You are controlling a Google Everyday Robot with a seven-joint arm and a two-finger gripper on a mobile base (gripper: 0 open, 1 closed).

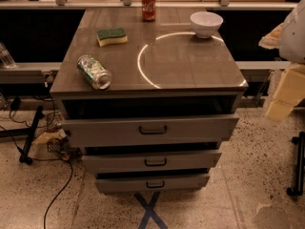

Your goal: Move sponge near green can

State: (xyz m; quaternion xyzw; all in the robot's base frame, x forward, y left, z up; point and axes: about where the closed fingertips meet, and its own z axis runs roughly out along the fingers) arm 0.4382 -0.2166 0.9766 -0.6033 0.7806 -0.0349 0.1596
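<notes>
Sponge (112, 36), dark green scouring top over yellow foam, is lying untouched; nothing is done yet.
It is resting on the grey desk (190, 61) at one o'clock from the toppled silvery-green aluminium can (94, 71), apart from it; the pale gripper (284, 99) is hanging beyond the desk's three o'clock edge, fully open.

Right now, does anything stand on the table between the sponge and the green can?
Nothing visible does. Only bare grey tabletop lies between the rectangular green-and-yellow sponge and the silvery-green aluminium can, lying on its side. The red cola can and white bowl stand aside at the back. The tool is off the table's right side.
</notes>
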